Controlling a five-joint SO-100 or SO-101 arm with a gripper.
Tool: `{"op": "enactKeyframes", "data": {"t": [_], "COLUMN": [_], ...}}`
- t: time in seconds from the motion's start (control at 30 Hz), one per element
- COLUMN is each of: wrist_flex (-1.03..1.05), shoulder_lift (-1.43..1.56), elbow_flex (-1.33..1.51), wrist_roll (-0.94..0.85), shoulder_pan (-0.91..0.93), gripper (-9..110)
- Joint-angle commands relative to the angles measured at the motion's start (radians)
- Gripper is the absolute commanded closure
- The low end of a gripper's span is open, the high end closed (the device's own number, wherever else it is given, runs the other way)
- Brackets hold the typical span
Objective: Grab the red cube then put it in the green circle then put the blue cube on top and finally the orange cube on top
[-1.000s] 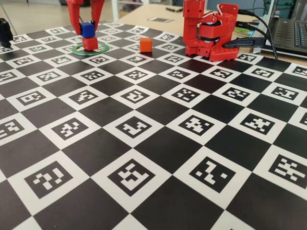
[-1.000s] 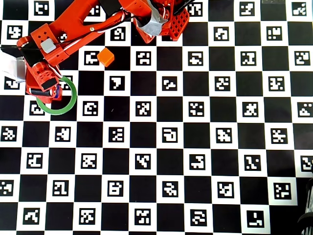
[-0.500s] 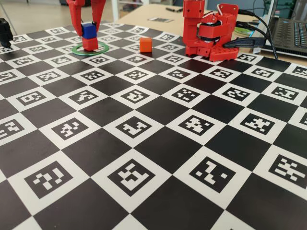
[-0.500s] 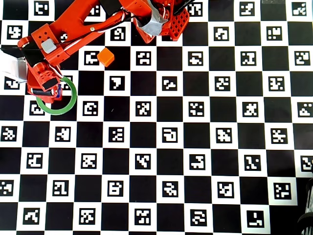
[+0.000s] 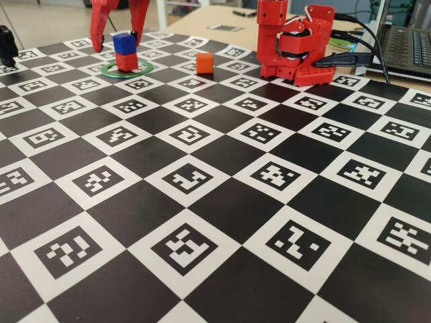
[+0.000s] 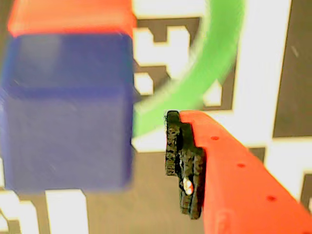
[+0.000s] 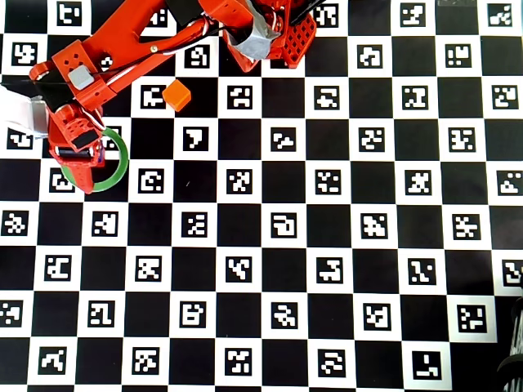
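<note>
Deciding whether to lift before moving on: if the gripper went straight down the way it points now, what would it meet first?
Probably the small matte blue cube stacked on the red cube: the open gripper straddles it, fingers clear, though the palm's height above it is hidden.

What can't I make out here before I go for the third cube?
- Overhead view: the gripper and wrist cover the red cube and blue cube, so stack alignment is unreadable.
- Wrist view: the blue cube is blurred; the red cube is cut off by the top edge.
- Fixed view: the green circle is small and distant, so centring is unclear.
</note>
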Motion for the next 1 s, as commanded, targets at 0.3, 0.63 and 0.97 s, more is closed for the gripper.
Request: {"op": "enactKeyframes", "data": {"t": [0.3,0.63,0.97], "wrist_flex": [0.295,0.282,0.189], "shoulder_lift": [0.347,0.661,0.876], "elbow_flex": [-0.137,0.213,0.563], "wrist_roll": [0.078,0.107,0.0], "shoulder_pan": [-0.002,0.014,0.037], "gripper": [53,53,53]}}
